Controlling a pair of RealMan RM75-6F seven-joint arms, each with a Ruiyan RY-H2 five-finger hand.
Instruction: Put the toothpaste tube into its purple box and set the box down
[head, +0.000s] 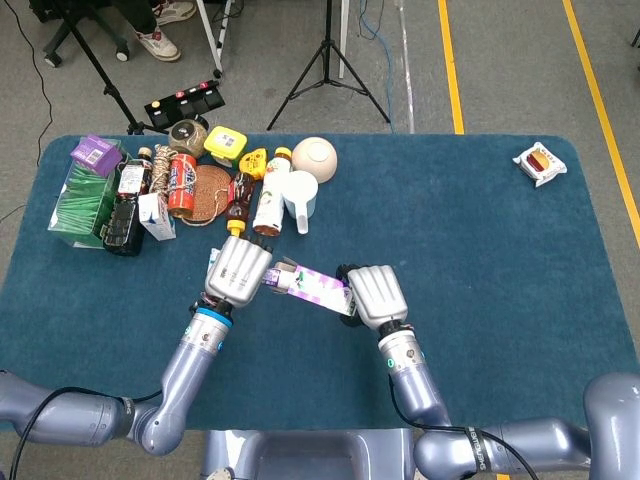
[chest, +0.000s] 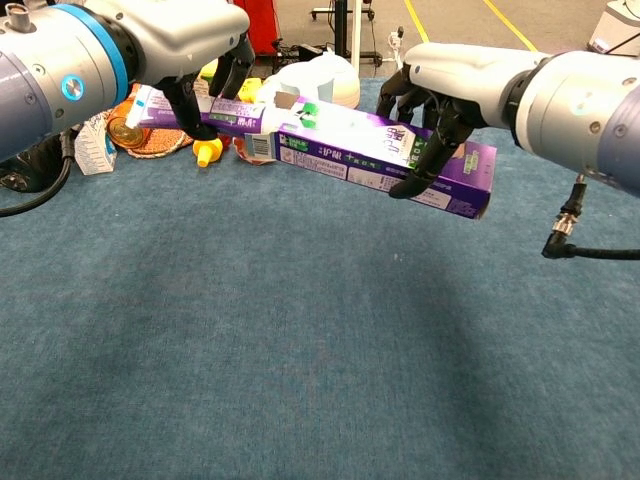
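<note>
The purple box (chest: 370, 155) hangs level above the table, gripped near its far end by my right hand (chest: 440, 95); in the head view the purple box (head: 318, 288) shows between both hands, with my right hand (head: 375, 296) over it. My left hand (chest: 195, 55) holds the purple-and-white toothpaste tube (chest: 200, 115) around its middle. The tube's front end is inside the box's open mouth, whose flaps stand up. In the head view my left hand (head: 240, 272) hides most of the tube.
Bottles, jars, a white pitcher (head: 299, 197), a bowl (head: 314, 153) and a green box (head: 85, 203) crowd the table's far left. A small packet (head: 540, 163) lies at the far right corner. Blue cloth (chest: 300, 350) lies beneath the hands.
</note>
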